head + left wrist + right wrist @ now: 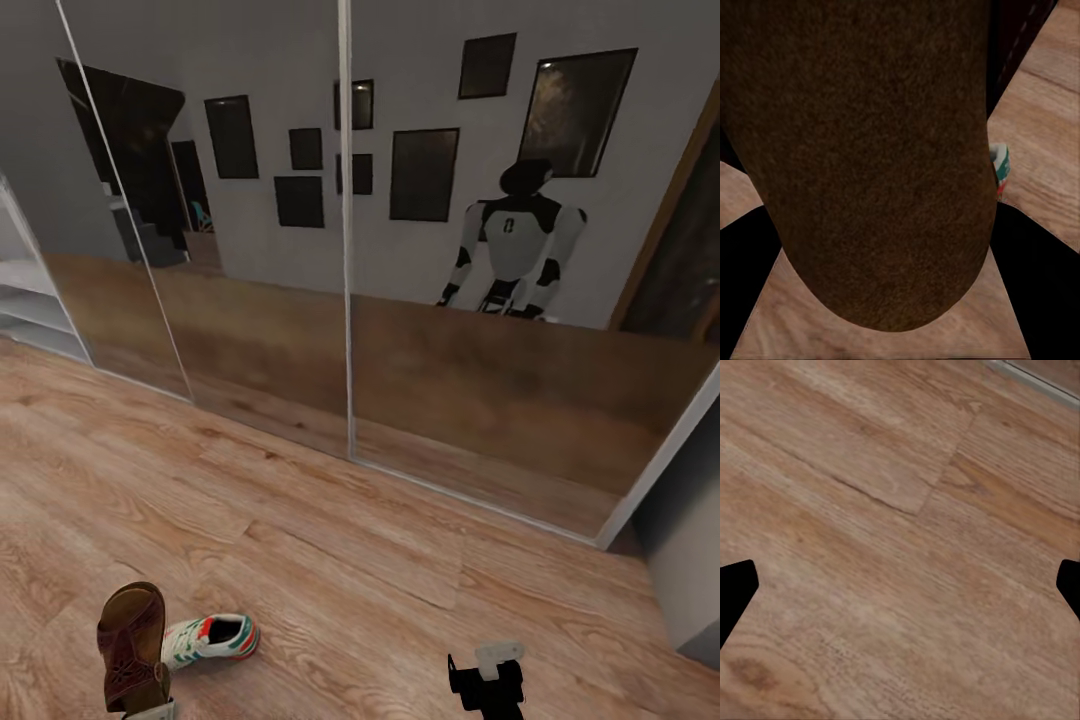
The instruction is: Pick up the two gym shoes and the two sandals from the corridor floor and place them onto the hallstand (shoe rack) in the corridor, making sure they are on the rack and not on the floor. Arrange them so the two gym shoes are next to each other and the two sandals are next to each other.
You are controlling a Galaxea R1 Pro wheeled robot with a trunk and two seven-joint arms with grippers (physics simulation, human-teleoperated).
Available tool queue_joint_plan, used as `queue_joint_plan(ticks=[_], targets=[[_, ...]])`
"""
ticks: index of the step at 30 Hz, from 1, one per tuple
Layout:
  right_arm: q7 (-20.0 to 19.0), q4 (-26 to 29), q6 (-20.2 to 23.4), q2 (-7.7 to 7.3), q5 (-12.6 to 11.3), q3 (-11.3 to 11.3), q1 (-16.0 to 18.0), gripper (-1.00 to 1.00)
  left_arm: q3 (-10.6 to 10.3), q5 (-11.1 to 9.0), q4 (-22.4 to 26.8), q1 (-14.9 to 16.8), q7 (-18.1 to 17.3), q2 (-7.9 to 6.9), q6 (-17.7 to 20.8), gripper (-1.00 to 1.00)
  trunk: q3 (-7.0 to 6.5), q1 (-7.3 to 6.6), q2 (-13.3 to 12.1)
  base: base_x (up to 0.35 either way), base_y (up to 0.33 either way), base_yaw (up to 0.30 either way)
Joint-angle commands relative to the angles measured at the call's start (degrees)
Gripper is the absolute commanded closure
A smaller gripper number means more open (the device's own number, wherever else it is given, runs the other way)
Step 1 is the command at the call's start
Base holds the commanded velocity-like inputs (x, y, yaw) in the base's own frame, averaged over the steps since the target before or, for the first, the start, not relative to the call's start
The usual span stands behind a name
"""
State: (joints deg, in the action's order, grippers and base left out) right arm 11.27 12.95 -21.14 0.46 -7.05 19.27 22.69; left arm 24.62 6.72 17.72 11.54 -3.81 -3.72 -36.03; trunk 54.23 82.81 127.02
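A brown sandal (131,645) is held up off the corridor floor (330,560) at the lower left, with my left gripper (150,712) shut on it from above. In the left wrist view the sandal (870,150) covers most of the picture between the dark fingers (1035,259). One white gym shoe (212,639) with green stripes lies on the floor just right of the sandal, and a sliver of that gym shoe (999,169) shows past the sandal's edge. My right gripper (487,685) hangs open over bare planks (900,547).
Mirrored wardrobe doors (350,300) run across ahead, reflecting the robot and black-framed pictures. Pale shelves of the hallstand (22,295) show at the far left edge. A grey wall corner (690,560) stands at the right.
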Motion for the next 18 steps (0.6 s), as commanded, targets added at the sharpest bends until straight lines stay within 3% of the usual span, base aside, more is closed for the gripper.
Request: queue_joint_plan(ticks=[1, 18], targets=[[0.25, -0.03, -0.22, -0.02, -0.6, 0.5, 0.03, -1.0, 0.51, 0.49, -0.05, 0.07, -0.32, 0.03, -0.2, 1.0, 0.05, -0.01, 0.02, 0.0, 0.0, 0.281], [0.27, -0.03, -0.23, -0.02, -0.6, 0.51, 0.03, -1.0, 0.51, 0.4, -0.05, 0.07, -0.32, 0.03, -0.25, 1.0, 0.05, -0.01, 0.02, 0.0, 0.0, 0.281]])
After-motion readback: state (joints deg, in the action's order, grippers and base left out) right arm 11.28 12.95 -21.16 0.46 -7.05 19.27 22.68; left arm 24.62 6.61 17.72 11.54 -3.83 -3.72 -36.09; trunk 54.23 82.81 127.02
